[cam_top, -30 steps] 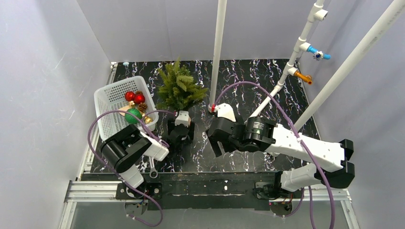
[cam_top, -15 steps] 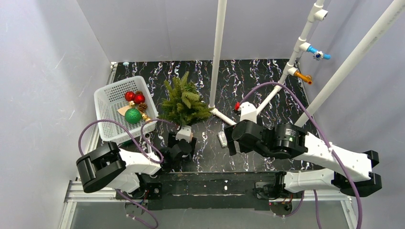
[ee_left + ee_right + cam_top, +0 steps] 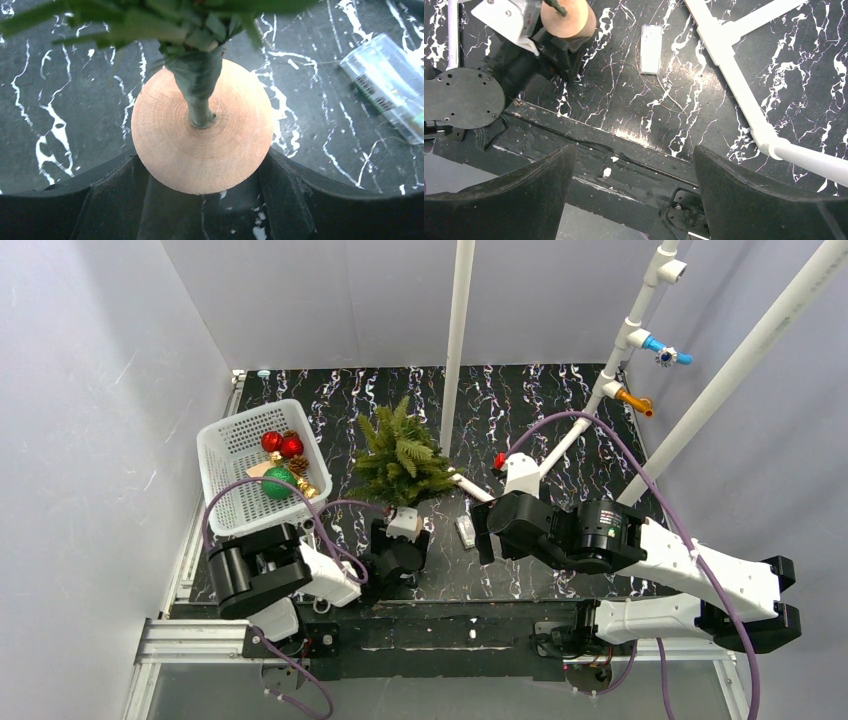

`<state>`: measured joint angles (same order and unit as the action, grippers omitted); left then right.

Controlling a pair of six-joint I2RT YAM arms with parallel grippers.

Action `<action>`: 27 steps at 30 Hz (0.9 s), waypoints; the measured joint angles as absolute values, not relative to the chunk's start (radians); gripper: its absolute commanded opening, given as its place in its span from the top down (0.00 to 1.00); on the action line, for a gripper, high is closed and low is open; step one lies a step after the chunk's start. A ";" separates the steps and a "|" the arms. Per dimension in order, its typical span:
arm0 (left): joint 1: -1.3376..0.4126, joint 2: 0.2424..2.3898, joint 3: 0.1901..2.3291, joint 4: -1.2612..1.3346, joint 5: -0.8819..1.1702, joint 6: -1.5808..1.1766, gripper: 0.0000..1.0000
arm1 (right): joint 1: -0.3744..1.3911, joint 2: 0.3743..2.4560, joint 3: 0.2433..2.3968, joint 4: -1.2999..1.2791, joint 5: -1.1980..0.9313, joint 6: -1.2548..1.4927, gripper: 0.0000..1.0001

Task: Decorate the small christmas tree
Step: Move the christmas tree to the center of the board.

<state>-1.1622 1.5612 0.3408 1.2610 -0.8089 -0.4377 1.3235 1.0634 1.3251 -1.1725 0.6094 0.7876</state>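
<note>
The small christmas tree (image 3: 400,455) stands near the table's middle, to the right of the basket. My left gripper (image 3: 400,548) is shut on its round tan wooden base (image 3: 200,145), a black finger (image 3: 117,195) pressing each side. The green trunk (image 3: 199,85) rises from the base's centre. The base also shows in the right wrist view (image 3: 569,20). My right gripper (image 3: 482,540) is open and empty, its fingers (image 3: 514,200) spread wide over the table's front edge, to the right of the tree.
A white basket (image 3: 225,445) at the left holds red baubles (image 3: 280,444), a green bauble (image 3: 277,481) and pinecones. A small clear box (image 3: 466,530) lies between the grippers. A white pipe stand (image 3: 455,360) rises behind the tree, its foot bars (image 3: 734,75) on the table.
My left gripper has carried the tree to the right and nearer the front edge. My right arm swung right, away from the tree, then stayed still.
</note>
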 measured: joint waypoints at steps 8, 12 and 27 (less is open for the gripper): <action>-1.182 1.639 0.377 1.348 -0.814 -0.398 0.28 | 1.324 1.069 1.325 -1.173 0.606 0.802 0.05; -1.206 1.620 0.365 1.339 -0.810 -0.386 0.09 | 1.324 1.069 1.318 -1.172 0.606 0.809 0.05; -1.261 1.242 0.261 0.895 -0.775 -0.489 0.02 | 1.324 1.106 1.312 -1.126 0.588 0.783 0.02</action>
